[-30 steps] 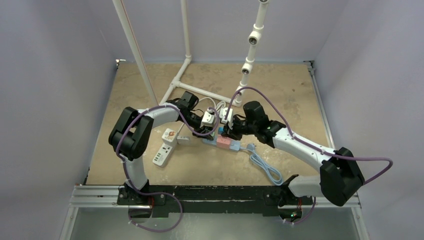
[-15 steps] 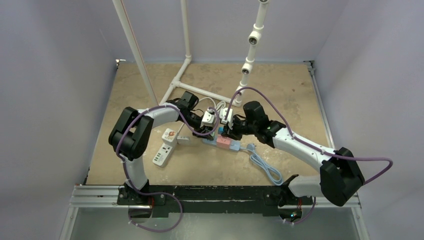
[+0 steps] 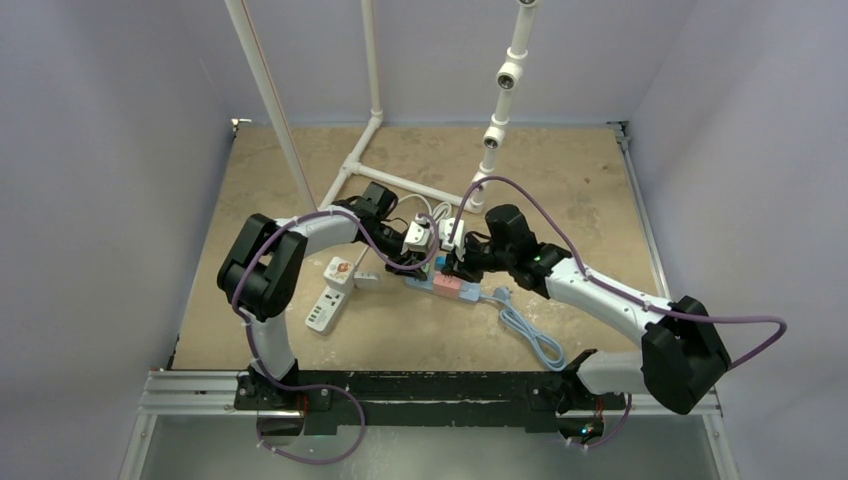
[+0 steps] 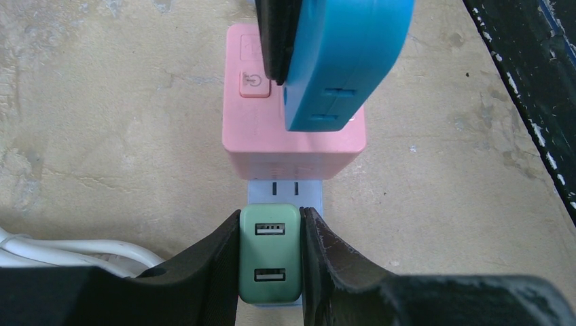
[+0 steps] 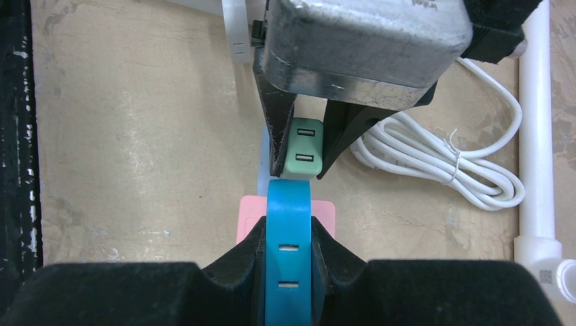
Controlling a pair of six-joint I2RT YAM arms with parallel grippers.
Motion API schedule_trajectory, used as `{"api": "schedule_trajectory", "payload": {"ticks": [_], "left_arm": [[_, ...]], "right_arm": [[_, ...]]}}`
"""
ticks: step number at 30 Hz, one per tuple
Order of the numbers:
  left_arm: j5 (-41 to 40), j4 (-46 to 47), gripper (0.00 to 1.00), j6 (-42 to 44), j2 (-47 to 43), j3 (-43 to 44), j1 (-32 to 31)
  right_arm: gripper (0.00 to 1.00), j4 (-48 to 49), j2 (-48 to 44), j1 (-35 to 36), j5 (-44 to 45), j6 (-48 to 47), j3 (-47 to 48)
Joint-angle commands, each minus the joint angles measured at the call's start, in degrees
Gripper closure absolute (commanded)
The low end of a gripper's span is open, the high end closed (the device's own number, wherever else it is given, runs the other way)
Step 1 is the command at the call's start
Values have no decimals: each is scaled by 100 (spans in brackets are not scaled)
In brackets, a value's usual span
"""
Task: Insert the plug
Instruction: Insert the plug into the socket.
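Left wrist shows left gripper (image 4: 270, 219) pinching green charger (image 4: 270, 261), right gripper (image 5: 289, 229) pinching blue plug (image 5: 289, 204): best pushed squarely toward slots (image 4: 284, 189) beyond the fingertips.

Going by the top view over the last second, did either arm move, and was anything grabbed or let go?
The right wrist edged very slightly right, away from the left gripper. Nothing was visibly taken or released: the right gripper is shut on the blue plug, the left gripper on the green plug. The left arm, pink power strip and white power strip stayed put.
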Motion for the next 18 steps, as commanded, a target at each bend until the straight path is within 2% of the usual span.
{"api": "schedule_trajectory", "payload": {"ticks": [1,18], "left_arm": [[-78,35,93,-55,-92,-94,-82],[-36,18,97,-109,-103,-95,-100]], "right_arm": [[100,-119,-160,56,118,34,-130],[100,255,-346,59,523,-158,-109]]}}
